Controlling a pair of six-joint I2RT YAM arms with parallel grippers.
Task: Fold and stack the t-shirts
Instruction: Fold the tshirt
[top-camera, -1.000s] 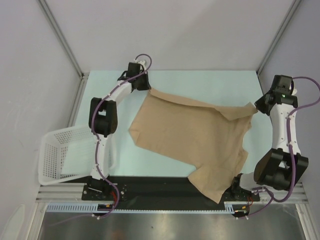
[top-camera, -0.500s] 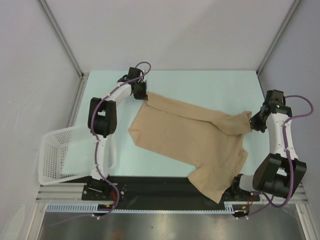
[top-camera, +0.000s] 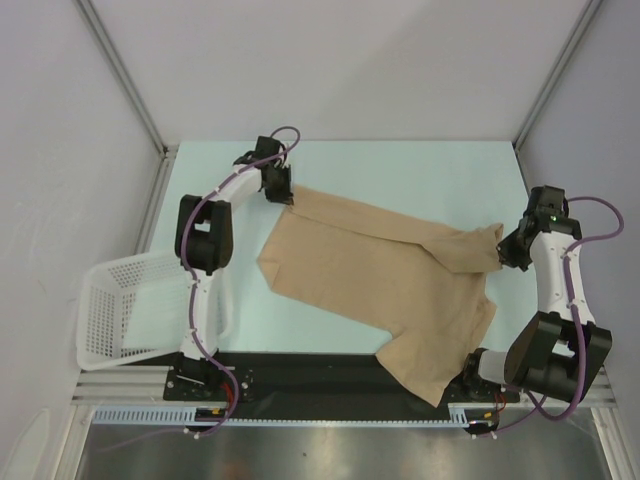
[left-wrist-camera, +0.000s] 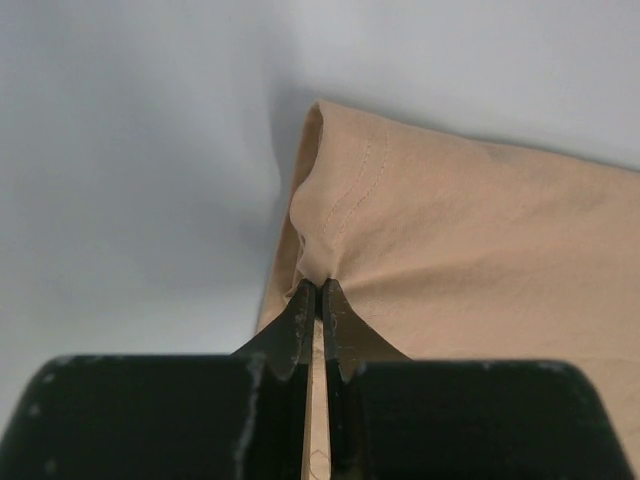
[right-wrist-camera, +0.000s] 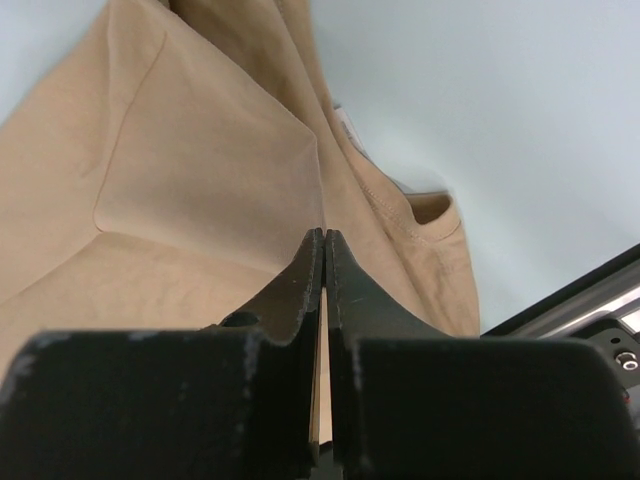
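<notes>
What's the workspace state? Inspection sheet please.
Surface: pale table, flat.
Job's things: one tan t-shirt, partly folded, near part draped over the black front rail.
Clutter: white lattice basket at the left edge, tilted.
Grippers: left pincer shut on the t-shirt's far corner; right pincer shut on its right side.
Cables: purple cables along both arms, no snag seen.
Surroundings: grey walls, metal frame posts.

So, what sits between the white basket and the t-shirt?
In the top view, the left arm stands between the basket and the t-shirt, with a strip of bare table on the shirt's side of it.
</notes>
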